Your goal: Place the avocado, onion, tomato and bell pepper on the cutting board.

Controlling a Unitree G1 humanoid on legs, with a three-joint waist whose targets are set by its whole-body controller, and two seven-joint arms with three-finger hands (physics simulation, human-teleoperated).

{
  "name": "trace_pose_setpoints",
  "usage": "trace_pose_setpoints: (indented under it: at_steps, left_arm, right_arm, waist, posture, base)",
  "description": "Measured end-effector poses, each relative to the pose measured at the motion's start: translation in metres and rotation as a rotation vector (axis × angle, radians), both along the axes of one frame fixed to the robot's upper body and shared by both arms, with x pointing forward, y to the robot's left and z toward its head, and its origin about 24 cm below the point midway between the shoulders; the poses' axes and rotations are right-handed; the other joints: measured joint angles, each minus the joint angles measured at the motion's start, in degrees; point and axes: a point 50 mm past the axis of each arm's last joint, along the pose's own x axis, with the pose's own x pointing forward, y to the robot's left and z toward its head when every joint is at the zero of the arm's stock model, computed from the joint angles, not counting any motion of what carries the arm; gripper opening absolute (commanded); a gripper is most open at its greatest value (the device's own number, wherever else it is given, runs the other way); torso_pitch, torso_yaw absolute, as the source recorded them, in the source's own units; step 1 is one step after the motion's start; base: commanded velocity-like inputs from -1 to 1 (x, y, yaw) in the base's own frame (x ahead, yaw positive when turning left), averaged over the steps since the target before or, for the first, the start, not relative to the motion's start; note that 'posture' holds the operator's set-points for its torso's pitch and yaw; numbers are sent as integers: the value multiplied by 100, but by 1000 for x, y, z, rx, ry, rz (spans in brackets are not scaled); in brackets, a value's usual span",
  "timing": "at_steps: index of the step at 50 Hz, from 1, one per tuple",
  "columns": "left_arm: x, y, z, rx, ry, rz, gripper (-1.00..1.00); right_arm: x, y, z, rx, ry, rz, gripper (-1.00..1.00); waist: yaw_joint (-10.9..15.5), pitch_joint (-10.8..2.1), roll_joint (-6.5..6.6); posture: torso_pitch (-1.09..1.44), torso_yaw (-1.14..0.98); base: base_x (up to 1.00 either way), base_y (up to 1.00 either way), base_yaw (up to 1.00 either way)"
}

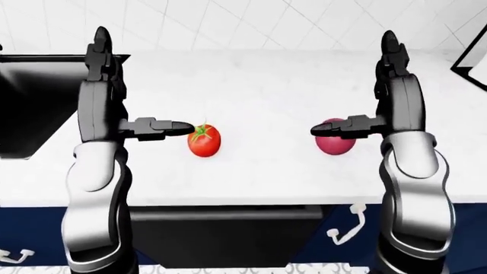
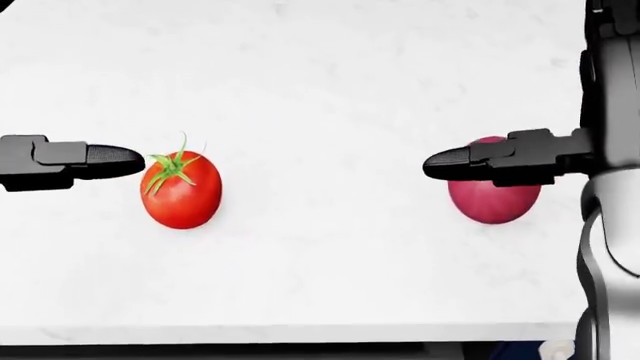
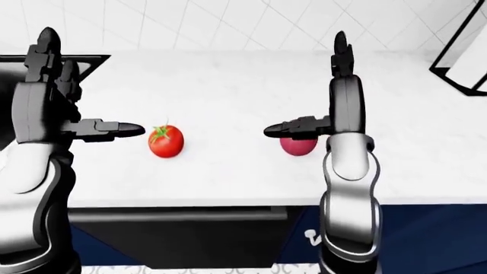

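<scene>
A red tomato (image 2: 181, 191) with a green stem lies on the white counter (image 2: 320, 90), left of the middle. A purple-red onion (image 2: 493, 201) lies to the right, its top partly behind my right hand's thumb (image 2: 500, 159). My left hand (image 1: 143, 81) stands open, its thumb (image 2: 70, 161) pointing at the tomato from the left, a small gap short of it. The right hand (image 1: 351, 83) is open too, fingers up, held over the onion without closing on it. No cutting board, avocado or bell pepper shows in any view.
A black sunken basin or stove (image 1: 30, 103) fills the counter's left end. A dark-framed object (image 3: 461, 63) stands at the top right. The counter's near edge (image 1: 244, 200) runs above a dark opening and blue cabinet fronts. A tiled wall rises behind.
</scene>
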Motion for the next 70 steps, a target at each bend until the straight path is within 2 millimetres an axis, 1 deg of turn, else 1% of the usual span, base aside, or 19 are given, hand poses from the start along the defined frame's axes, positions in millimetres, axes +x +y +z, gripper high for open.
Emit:
trace_pose_setpoints:
  at_steps: [4,9,21,31,35,40,42,43,44,46,49,53,54,57,58,60,61,62,70]
  left_arm:
    - [0,0,-1,7,-3,2,100]
    - [-1,0,-1,8,-1,3,100]
    - [1,-2,-8,5,17,-2,100]
    - [0,0,-13,-2,25,4,100]
    - [0,0,-14,-4,27,3,100]
    - [-1,1,-15,-6,26,5,100]
    - [-1,1,-15,-8,27,6,100]
    - [-2,1,-16,-8,27,6,100]
    - [-2,1,-16,-8,27,7,100]
    - [-1,1,-16,-8,29,6,100]
    - [-1,0,-17,-6,32,3,100]
    - [0,-1,-17,-4,34,1,100]
    - [0,-1,-16,-3,35,-1,100]
    - [1,-2,-15,-2,33,-1,100]
    - [1,-2,-14,-1,31,-2,100]
    - [1,-2,-14,-1,29,-4,100]
    - [1,-2,-14,0,28,-4,100]
    - [0,-2,-14,1,28,-5,100]
    - [-2,-1,-12,0,21,2,100]
  right_arm:
    - [-4,-2,-1,-16,13,3,100]
    - [-5,-3,-10,-59,70,1,100]
    - [-6,0,-28,-95,162,26,100]
    - [7,-5,-58,-144,260,9,100]
    - [10,-4,-60,-156,265,12,100]
    - [9,-6,-58,-158,255,5,100]
    - [9,-7,-59,-156,253,1,84]
    - [9,-7,-59,-155,254,2,65]
    - [9,-7,-60,-155,256,2,56]
    - [9,-6,-61,-154,261,7,31]
    - [9,-5,-64,-155,269,20,8]
    - [10,-4,-63,-155,266,24,-4]
    - [10,-5,-62,-158,262,22,-18]
    - [9,-3,-62,-161,258,29,-36]
    - [9,-3,-61,-161,255,30,-49]
    - [9,-3,-60,-162,251,34,-62]
    - [8,-2,-60,-162,247,36,-78]
    - [8,-2,-59,-162,242,38,-100]
    - [5,4,-57,-140,222,74,-100]
  waist:
    - [3,-11,6]
    - [-7,-11,6]
    - [-17,-12,29]
    - [-27,-20,46]
    - [-23,-27,57]
    - [-14,-42,48]
    - [-14,-49,43]
    - [-14,-50,41]
    - [-14,-53,40]
    - [-15,-57,38]
    - [-14,-57,37]
    - [-11,-59,40]
    - [-9,-63,38]
    - [-15,-70,34]
    - [-15,-70,34]
    - [-16,-76,34]
    - [-18,-80,35]
    - [-17,-82,35]
    - [-23,-69,45]
  posture:
    - [0,0]
    - [0,0]
    - [0,0]
    - [0,0]
    - [0,0]
    - [0,0]
    - [0,0]
    - [0,0]
    - [0,0]
    - [0,0]
    - [0,0]
    - [0,0]
    - [0,0]
    - [0,0]
    - [0,0]
    - [0,0]
    - [0,0]
    - [0,0]
    - [0,0]
  base:
    - [0,0,0]
    - [0,0,0]
    - [0,0,0]
    - [0,0,0]
    - [0,0,0]
    - [0,0,0]
    - [0,0,0]
    - [0,0,0]
    - [0,0,0]
    - [0,0,0]
    - [0,0,0]
    - [0,0,0]
    - [0,0,0]
    - [0,0,0]
    - [0,0,0]
    - [0,0,0]
    - [0,0,0]
    - [0,0,0]
    - [0,0,0]
